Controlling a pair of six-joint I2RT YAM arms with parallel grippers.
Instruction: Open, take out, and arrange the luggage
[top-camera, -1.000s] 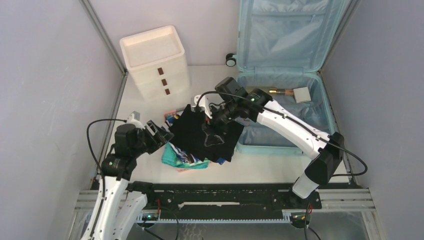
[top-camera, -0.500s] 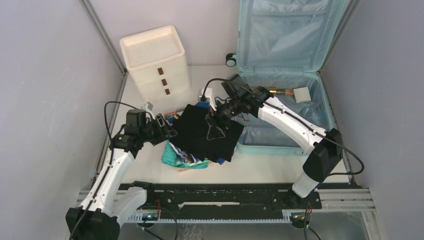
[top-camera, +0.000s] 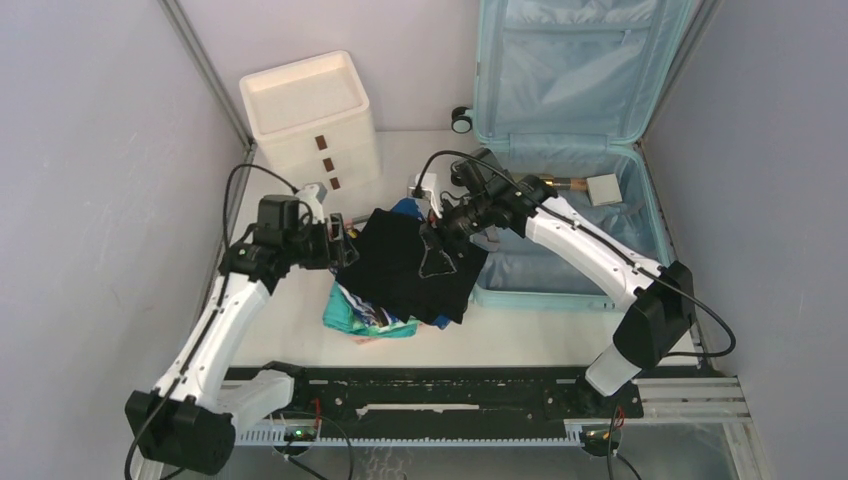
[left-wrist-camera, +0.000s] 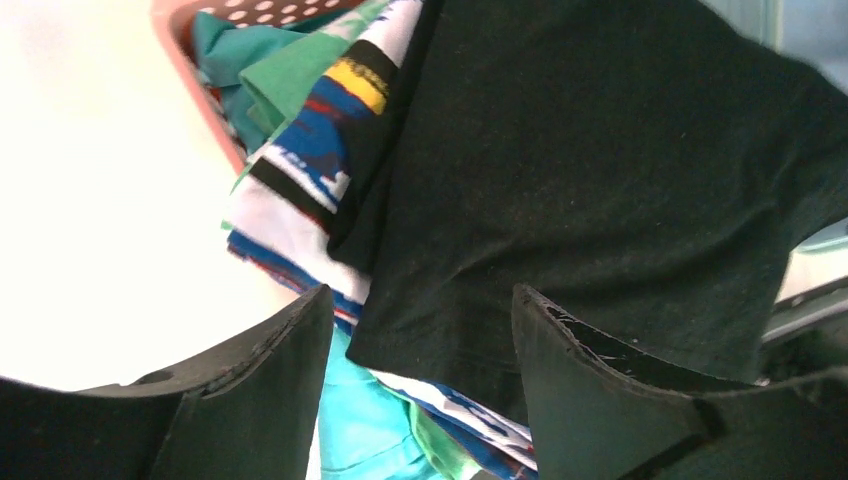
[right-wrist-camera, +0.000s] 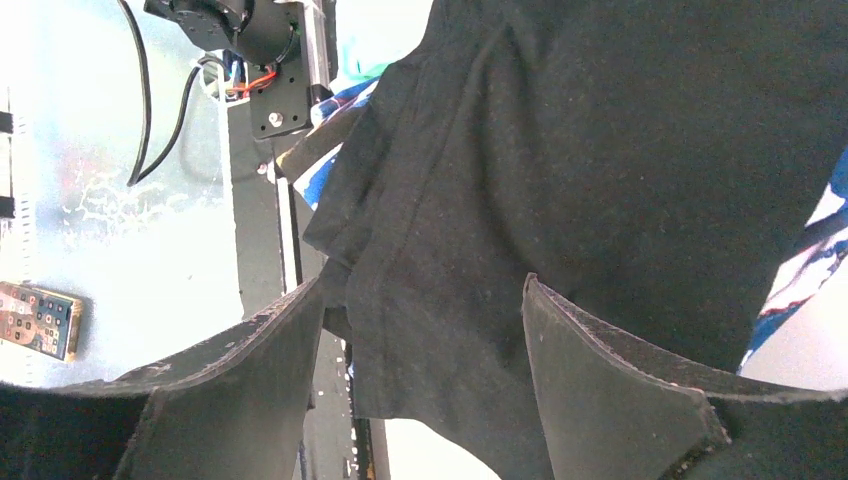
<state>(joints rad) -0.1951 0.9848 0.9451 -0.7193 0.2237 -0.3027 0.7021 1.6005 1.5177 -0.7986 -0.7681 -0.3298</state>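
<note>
The luggage (top-camera: 580, 70) lies open at the right, its lid standing up at the back and its pale blue lining showing. A black garment (top-camera: 410, 270) is draped over a pile of colourful clothes (top-camera: 365, 315) beside the luggage's left wall. My left gripper (top-camera: 340, 248) is open at the garment's left edge. In the left wrist view the left gripper (left-wrist-camera: 420, 300) has black cloth (left-wrist-camera: 600, 170) and striped cloth (left-wrist-camera: 300, 190) beyond it and holds nothing. My right gripper (top-camera: 440, 228) hovers open over the garment's far right part; the right gripper (right-wrist-camera: 423, 290) frames black cloth (right-wrist-camera: 620, 150).
A white three-drawer box (top-camera: 310, 120) stands at the back left. A pink basket (left-wrist-camera: 200, 60) sits under the clothes pile. Inside the luggage lie a small grey box (top-camera: 604, 188) and a brush-like item (top-camera: 560, 184). The arm rail runs along the near edge.
My left arm has stretched out and its gripper has moved away from the near edge, right up to the black garment's left edge. The right gripper shifted slightly right and back.
</note>
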